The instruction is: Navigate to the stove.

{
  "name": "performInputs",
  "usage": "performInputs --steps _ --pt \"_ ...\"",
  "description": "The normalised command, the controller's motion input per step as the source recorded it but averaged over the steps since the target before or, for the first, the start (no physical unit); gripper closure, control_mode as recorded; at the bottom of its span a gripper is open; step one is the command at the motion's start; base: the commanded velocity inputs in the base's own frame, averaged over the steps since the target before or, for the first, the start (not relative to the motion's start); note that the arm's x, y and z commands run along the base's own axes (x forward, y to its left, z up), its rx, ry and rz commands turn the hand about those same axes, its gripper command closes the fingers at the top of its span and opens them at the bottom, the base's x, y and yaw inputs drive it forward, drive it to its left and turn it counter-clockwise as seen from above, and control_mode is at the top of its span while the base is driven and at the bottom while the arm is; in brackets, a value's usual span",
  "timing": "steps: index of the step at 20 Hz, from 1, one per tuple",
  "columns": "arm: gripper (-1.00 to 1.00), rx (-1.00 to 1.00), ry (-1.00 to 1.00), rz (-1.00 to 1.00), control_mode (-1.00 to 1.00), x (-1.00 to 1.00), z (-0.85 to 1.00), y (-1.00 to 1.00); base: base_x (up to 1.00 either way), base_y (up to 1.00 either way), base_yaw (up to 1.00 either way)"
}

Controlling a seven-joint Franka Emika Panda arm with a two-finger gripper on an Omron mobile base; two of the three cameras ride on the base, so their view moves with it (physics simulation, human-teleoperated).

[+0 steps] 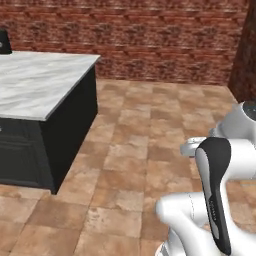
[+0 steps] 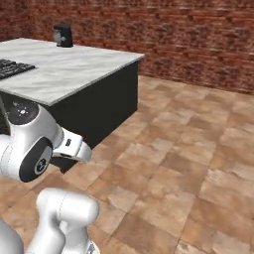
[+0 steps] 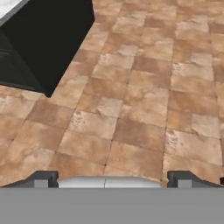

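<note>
The stove (image 2: 14, 68) appears as a black grate at the left edge of the right base view, set into the marble top of a dark island (image 1: 60, 125); only a corner of it is visible, so burners and knobs cannot be confirmed from here. The island stands to the robot's front left, its near corner close to the folded arm. A small dark appliance (image 2: 63, 35) sits at the far end of the top, well apart from the grate. Tiled floor (image 3: 144, 100) lies open ahead and to the right, and a brick wall (image 1: 150, 35) closes the far side of the room. The gripper (image 3: 112, 178) points down at the floor, its two fingertips (image 3: 43, 178) spread wide with nothing between them. Judgement: the base has not yet squared up to the stove, which remains off to the left, so a turn or sideways drive toward the island looks necessary. As to handling, the stove is a fixed, heavy, rigid steel and iron unit built into the counter; it is not something to lift or grasp, and the task calls only for arrival in front of it. Risk noted: clipping the island's corner with the base or elbow while turning.
</note>
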Motion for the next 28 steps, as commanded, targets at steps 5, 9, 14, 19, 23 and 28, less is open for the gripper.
performInputs --steps 5,9,14,19,23,28 --pt "-1.00 0.00 0.00 0.00 1.00 0.00 0.00 0.00 0.15 0.66 0.81" --pt "-1.00 0.00 0.00 0.00 1.00 0.00 0.00 0.00 0.74 0.95 0.50" --pt "-1.00 0.00 0.00 0.00 1.00 0.00 0.00 0.00 1.00 1.00 0.03" --pt "-1.00 0.00 0.00 0.00 1.00 0.00 0.00 0.00 1.00 1.00 0.00" --pt "-1.00 0.00 0.00 0.00 1.00 0.00 0.00 0.00 1.00 1.00 0.00" --pt "-1.00 0.00 0.00 0.00 1.00 0.00 0.00 0.00 1.00 0.84 0.00"
